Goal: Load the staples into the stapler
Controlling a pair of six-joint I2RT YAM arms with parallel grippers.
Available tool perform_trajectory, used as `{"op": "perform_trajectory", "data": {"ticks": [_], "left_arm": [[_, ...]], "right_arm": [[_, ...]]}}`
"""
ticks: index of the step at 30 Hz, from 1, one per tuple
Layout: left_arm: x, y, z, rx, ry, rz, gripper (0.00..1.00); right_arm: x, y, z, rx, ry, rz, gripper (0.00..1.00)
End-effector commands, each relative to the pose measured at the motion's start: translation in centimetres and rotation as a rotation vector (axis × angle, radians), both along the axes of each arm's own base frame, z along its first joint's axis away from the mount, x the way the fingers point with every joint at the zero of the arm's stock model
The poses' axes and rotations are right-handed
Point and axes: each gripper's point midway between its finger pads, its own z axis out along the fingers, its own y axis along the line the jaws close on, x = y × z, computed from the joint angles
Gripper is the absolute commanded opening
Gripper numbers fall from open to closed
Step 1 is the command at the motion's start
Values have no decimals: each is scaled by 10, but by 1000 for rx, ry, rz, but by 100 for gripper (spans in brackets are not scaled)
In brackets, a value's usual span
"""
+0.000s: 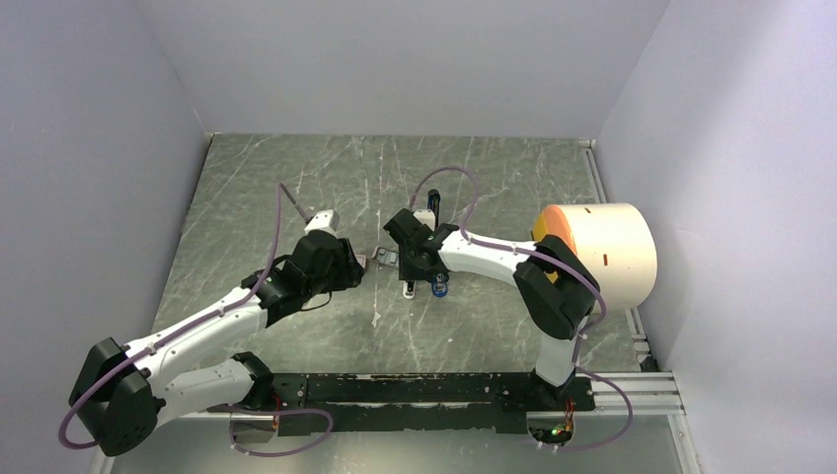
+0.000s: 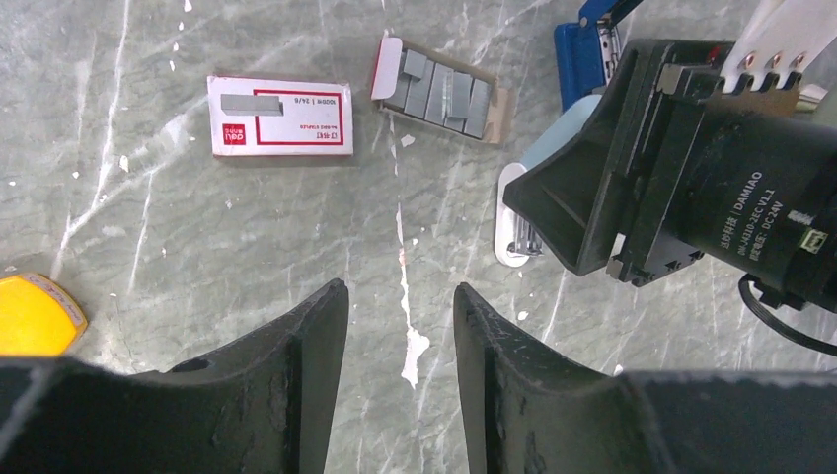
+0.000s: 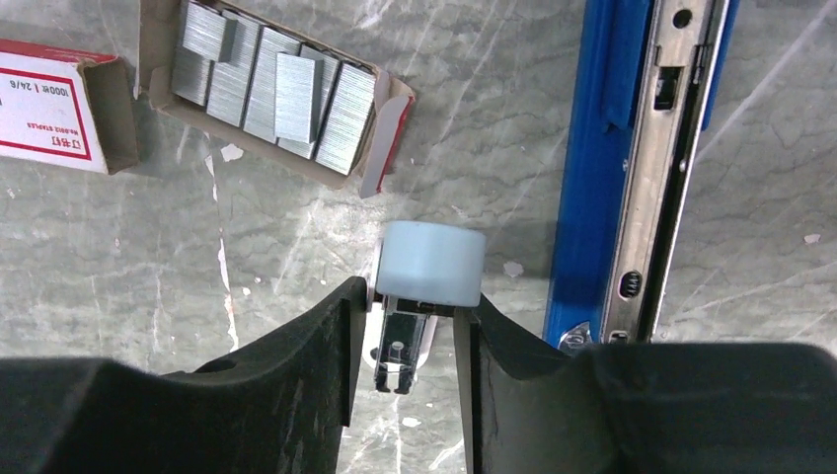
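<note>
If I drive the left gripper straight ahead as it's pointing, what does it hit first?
Most likely bare table just ahead of the left gripper, which seems angled down; skimming on, the open tray holding the staples comes next. Depth is uncertain.

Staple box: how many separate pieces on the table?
2. The red-and-white sleeve lies on the left in the left wrist view; the open tray holding the staples lies apart, just right of it. None seems hidden.
</note>
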Motion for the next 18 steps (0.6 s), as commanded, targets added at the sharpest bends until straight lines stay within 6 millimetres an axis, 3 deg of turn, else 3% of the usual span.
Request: {"op": "perform_trajectory", "data": {"ticks": [1,10,14,18], "left_arm": [[3,-7,3,-7,0,-28,48],[5,-5,14,-9,-26,-23,49],[9,0,34,-4,-73,-5,51],[14,3,72,-6,-162,-21,57]], "right_arm": [[2,3,1,-24,12,23,43],[2,3,11,-1,-9,-18,53],[6,7,37,52,-62,-38,54],[14,3,67,80,-136,-70,49]]}}
